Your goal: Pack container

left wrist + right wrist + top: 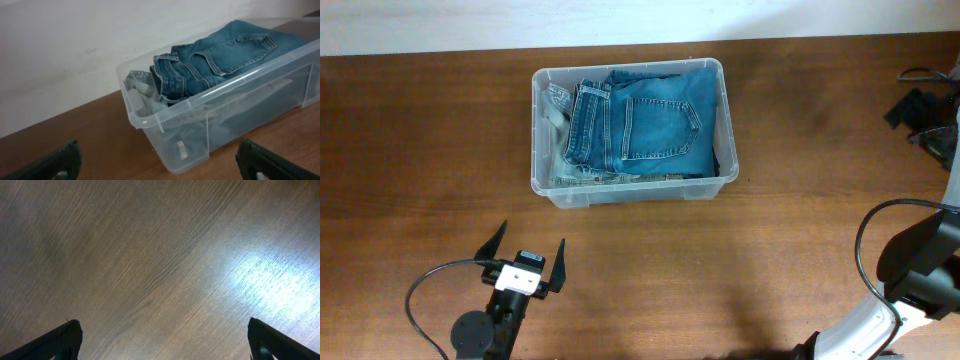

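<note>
Your container (630, 192) sits far-centre on the table (420, 150), folded jeans (655, 125) filling it, so your left hand (532, 238) and right hand (162, 321) hang wide open, empty, well apart from it.

Overhead downward; left wrist low toward container (235, 115); right wrist near table (160, 255).
</note>
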Robot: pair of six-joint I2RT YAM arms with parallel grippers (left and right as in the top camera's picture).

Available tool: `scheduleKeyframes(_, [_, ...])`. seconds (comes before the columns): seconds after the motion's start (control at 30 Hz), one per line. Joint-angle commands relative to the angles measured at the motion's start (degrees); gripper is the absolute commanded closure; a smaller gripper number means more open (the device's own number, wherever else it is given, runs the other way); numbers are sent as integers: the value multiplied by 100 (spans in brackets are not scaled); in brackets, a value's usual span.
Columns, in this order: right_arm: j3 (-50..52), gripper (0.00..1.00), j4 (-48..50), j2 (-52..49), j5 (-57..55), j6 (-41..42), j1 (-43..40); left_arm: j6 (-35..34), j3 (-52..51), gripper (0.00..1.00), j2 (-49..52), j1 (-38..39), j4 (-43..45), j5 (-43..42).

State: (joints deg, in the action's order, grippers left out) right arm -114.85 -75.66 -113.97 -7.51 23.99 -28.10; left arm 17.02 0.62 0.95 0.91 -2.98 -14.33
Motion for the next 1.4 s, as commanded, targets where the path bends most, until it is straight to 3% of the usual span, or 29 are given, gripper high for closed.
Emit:
scheduleKeyframes(0.0, [20, 2, 0, -52, -70, 31, -4, 63, -9, 1, -17, -33, -50, 15])
scheduleKeyframes(1.37, [20, 2, -2, 76, -70, 31, 66, 63, -9, 1, -17, -33, -50, 15])
